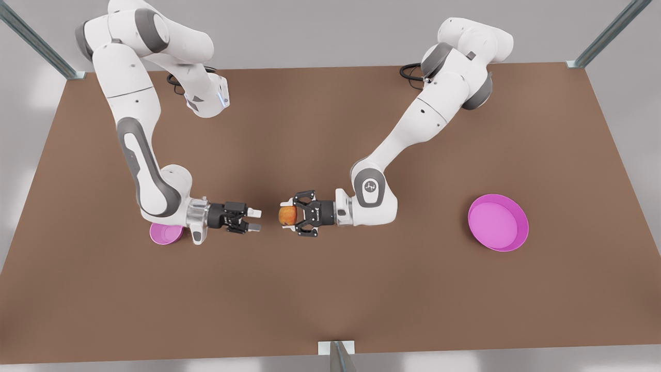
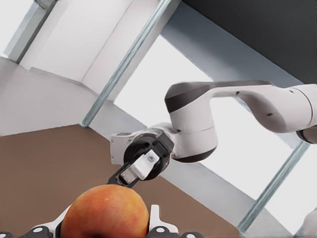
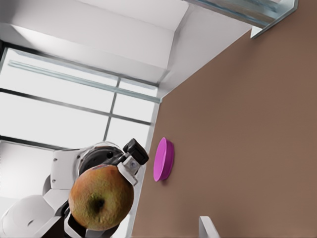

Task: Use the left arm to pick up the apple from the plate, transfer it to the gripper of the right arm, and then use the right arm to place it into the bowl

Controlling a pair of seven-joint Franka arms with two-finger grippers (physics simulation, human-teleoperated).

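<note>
**Desk:** Where's the apple?

**Me:** Mid-frame in the front view, off the table (image 1: 330,299). My left gripper (image 1: 285,216) is clamped around the apple (image 1: 287,215). The right gripper (image 1: 254,219) faces it from just beside, not touching, with its fingers spread and nothing between them.

**Desk:** What worries you?

**Me:** The handover. If I let go with the left before the right has closed on the fruit, I think it drops and rolls. The apple is round, so an off-centre pinch could also squeeze it out sideways. If I close the gap too far, the two sets of fingers may collide.

**Desk:** Count for me.

**Me:** One apple. One plate (image 1: 521,227) at the front view's right, with nothing on it. One bowl (image 1: 165,234) at lower left, partly under the right arm's wrist. Two arms, two grippers.
</note>
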